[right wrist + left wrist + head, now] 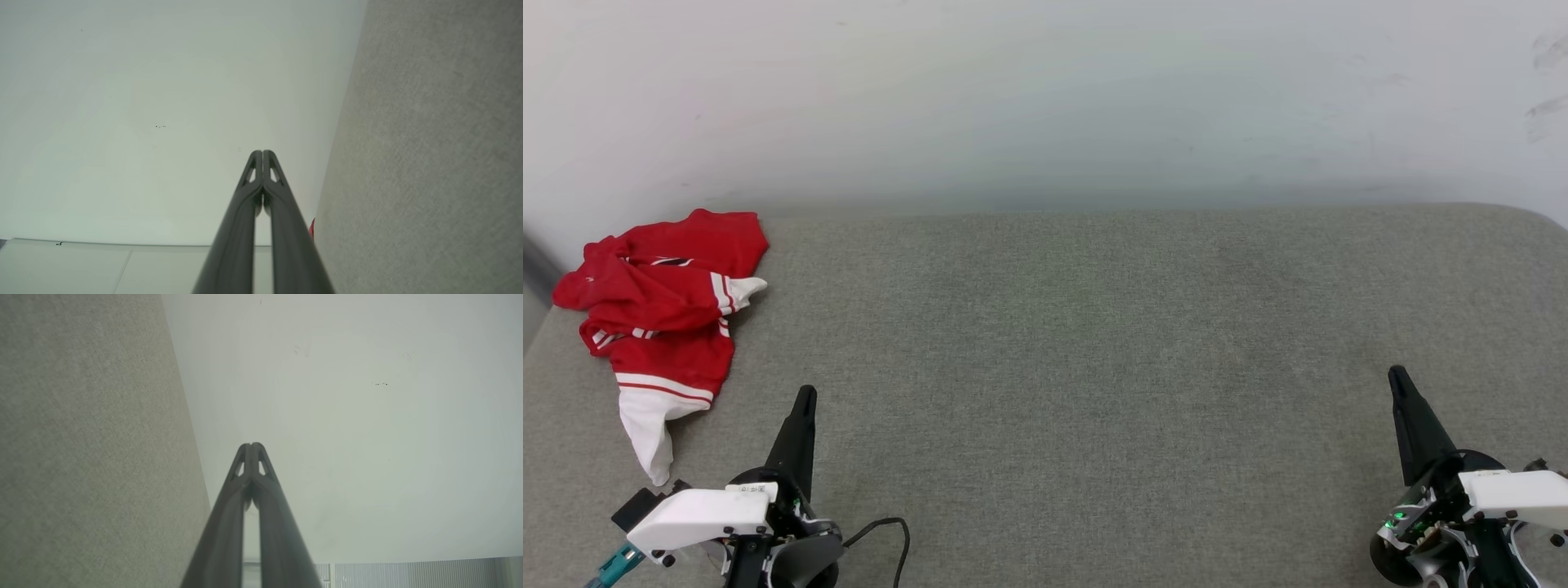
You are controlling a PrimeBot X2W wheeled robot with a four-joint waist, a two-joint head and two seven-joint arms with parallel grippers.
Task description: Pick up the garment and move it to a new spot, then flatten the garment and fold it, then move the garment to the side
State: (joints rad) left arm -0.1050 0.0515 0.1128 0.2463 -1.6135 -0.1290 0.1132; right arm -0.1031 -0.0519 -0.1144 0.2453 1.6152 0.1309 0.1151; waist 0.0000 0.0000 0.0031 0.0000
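The garment [658, 314], a red jersey with white sleeves and striped trim, is seen crumpled in a heap at the far left of the grey fabric surface [1094, 343], close to where that surface meets the pale wall [1045, 98]; one white sleeve is trailed from the heap towards the near edge. The left gripper [805, 394] is found at the lower left of the head view, its fingers pressed together on nothing and pointed up the view, near the trailing sleeve but apart from it; in the left wrist view the left gripper [252, 446] is shown with both dark fingers met at the tips. The right gripper [1396, 376] is placed at the lower right, well apart from the garment, likewise drawn together on nothing; in the right wrist view the right gripper [262, 153] is shown with tips joined, and a sliver of the garment [311, 228] is glimpsed at the fabric's edge; a black cable [894, 531] is looped beside the left wrist.
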